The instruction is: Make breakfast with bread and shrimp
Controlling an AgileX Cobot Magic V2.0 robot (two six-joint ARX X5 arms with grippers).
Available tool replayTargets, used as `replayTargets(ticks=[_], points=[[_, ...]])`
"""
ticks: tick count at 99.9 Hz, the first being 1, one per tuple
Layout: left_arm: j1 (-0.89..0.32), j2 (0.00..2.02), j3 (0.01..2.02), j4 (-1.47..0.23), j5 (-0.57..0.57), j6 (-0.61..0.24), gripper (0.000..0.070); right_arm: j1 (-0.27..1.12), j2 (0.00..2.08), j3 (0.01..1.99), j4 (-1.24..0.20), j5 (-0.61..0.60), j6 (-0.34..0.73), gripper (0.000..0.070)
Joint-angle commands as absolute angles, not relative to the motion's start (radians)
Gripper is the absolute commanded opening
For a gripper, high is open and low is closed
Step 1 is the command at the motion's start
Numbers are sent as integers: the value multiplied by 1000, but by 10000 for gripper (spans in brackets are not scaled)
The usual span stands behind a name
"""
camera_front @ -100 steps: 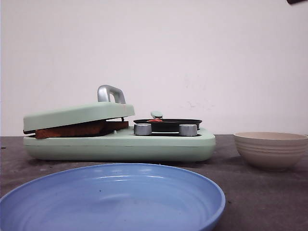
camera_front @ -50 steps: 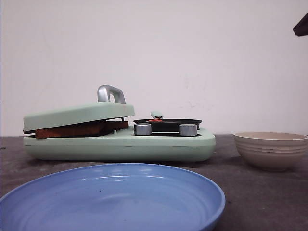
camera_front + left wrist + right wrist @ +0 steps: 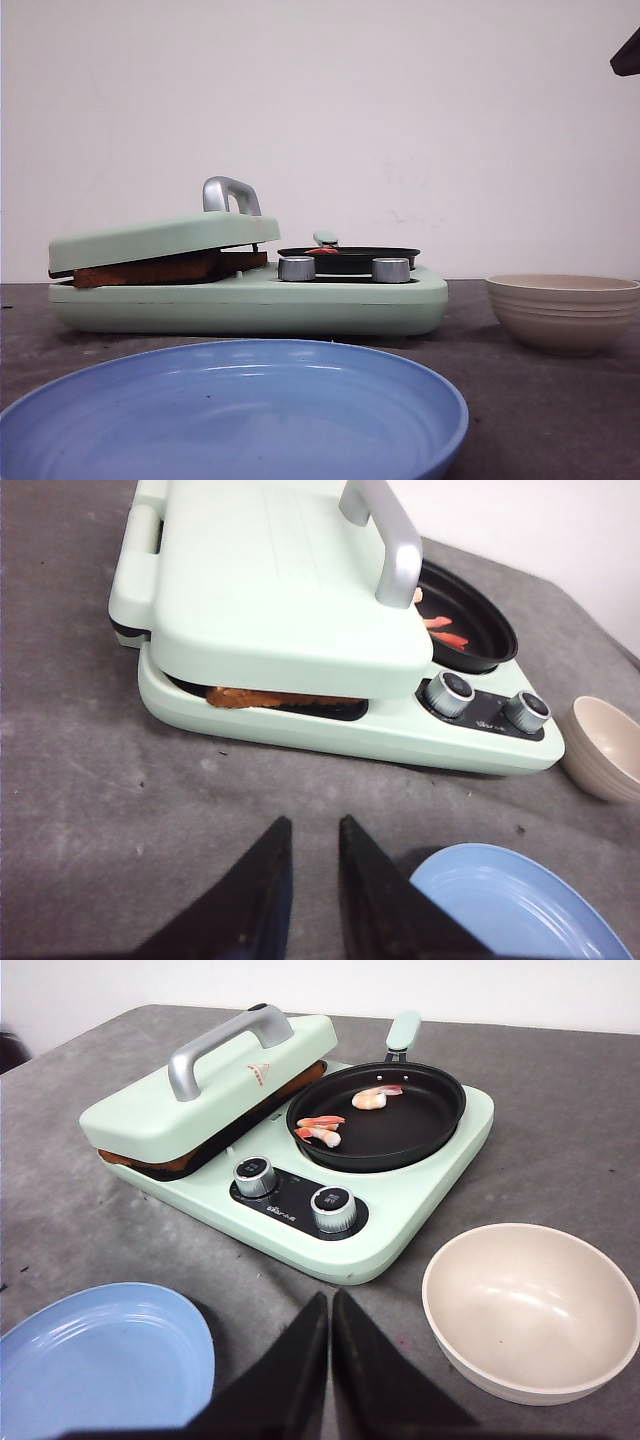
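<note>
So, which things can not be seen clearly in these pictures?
- Bread: only a brown edge shows in every view; the lid covers the rest, so the slice count is unknown.
- Shrimp: a red speck behind the pan rim in the front view.
- Blue plate: cut by the frame edge.

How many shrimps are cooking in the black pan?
3 shrimp. One lies toward the pan's handle side. Two more sit side by side, touching or nearly so, nearer the knobs. None seem hidden, since the pan is open.
</note>
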State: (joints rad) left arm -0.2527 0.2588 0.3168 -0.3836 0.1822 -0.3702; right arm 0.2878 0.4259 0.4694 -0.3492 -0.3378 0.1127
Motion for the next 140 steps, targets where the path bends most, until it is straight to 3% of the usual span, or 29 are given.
replayTargets(ticks=[1,71,79,92,98,118,140], points=[[-253,260,319,-371,183,-386,0,292,429,471,-337,-340,126,0],[-252,247,318,-373,182,-384,0,292,429,471,-336,-339,126,0],[-231,215,306,-377,123,-340,0,292,429,471,-337,-340,126,0],[-152,128,235,-190,54,-79,0,292,429,471,-337,-340,126,0],[-103,81,185,-101,57,-4,0,292,429,471,-337,-339,126,0],[17,3,48,-65,111,-9,0,292,429,471,-336,-339,126,0],[25,3,14,-180,168,-18,0,292,429,471,-330,-339,126,0]])
